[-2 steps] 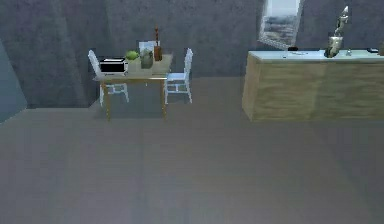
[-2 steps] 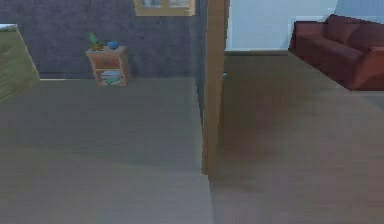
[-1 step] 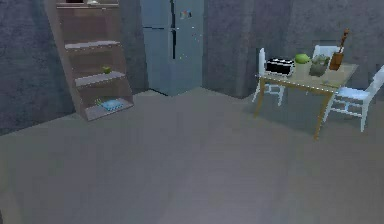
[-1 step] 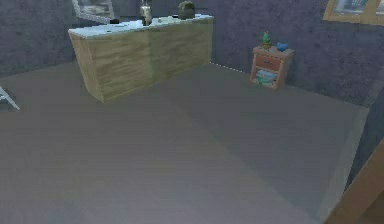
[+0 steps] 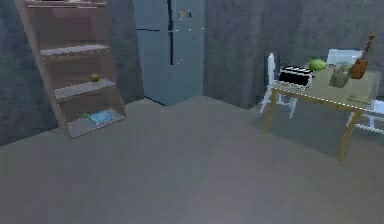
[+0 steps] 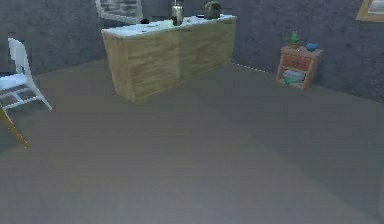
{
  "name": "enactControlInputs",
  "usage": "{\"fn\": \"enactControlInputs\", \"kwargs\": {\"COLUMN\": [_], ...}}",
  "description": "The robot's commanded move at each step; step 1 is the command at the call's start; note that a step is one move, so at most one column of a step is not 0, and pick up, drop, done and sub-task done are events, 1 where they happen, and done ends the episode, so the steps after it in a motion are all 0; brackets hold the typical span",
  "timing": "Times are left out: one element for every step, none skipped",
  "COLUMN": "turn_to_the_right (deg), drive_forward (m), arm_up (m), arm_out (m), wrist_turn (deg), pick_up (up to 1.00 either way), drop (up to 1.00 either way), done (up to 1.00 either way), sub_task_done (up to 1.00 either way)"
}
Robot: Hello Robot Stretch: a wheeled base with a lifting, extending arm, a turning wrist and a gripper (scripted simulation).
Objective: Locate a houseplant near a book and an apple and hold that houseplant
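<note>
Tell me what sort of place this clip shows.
Probably a kitchen with a dining corner: a tall grey fridge, a long wooden counter, and a wooden table with white chairs.

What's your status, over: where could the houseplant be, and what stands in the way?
Small green thing on low side table, maybe the houseplant. Blue thing beside it. Bare floor leads there; wooden counter off to picture's left.
</note>
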Motion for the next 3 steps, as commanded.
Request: {"fn": "enactControlInputs", "kwargs": {"turn_to_the_right": [-36.0,0.0,-3.0], "drive_forward": [0.00,1.00,0.00], "arm_up": [0.00,0.00,0.00], "arm_out": [0.00,0.00,0.00], "wrist_turn": [0.0,0.0,0.0], "pick_up": [0.00,0.00,0.00], "drop": [0.00,0.00,0.00], "done": [0.00,0.00,0.00], "sub_task_done": [0.00,0.00,0.00]}}
